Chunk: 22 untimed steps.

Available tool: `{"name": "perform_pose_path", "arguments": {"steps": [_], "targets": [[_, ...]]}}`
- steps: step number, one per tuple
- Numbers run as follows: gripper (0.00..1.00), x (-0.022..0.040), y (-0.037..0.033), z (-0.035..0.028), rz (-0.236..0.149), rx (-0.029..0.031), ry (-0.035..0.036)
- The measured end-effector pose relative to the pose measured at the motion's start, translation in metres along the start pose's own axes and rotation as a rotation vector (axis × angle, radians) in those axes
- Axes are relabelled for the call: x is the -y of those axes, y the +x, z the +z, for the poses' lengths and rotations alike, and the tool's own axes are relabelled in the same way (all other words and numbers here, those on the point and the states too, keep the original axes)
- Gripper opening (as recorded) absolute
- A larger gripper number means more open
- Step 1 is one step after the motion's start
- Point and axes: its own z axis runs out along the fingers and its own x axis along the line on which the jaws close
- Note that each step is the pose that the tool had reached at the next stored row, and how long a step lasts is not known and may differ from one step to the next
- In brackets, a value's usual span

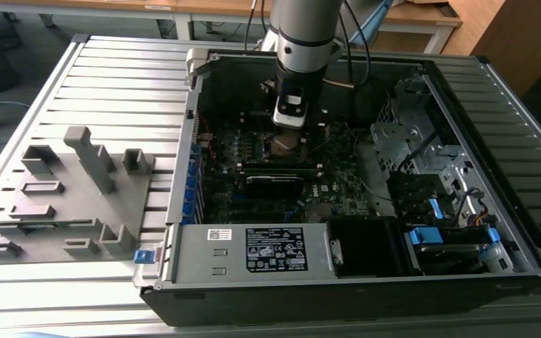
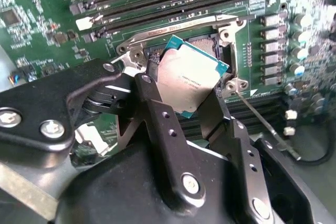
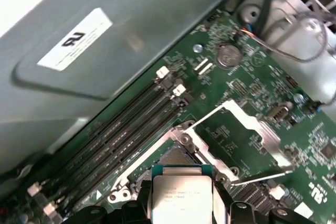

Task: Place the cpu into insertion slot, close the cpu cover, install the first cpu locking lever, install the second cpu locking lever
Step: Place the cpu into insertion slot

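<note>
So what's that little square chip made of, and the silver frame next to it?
The cpu: its top looks like dull silver-grey metal with a soft sheen. Its teal-green edge looks like circuit board. The cpu cover: probably thin bare metal, maybe steel, since it is bright, shiny and flat like stamped sheet.

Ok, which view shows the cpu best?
Second wrist view: the cpu shows nearly whole, held in the gripper. First wrist view cuts off part of it; in the exterior view the gripper hides it.

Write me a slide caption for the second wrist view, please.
Gripper shut on the cpu, holding it over the open insertion slot of the motherboard.
</note>
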Motion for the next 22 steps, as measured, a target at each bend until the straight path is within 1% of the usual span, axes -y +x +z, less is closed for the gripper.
{"name": "perform_pose_path", "arguments": {"steps": [22], "targets": [[0.54, 0.0001, 0.0, 0.0032, 0.399, 0.0199, -0.0008]]}}
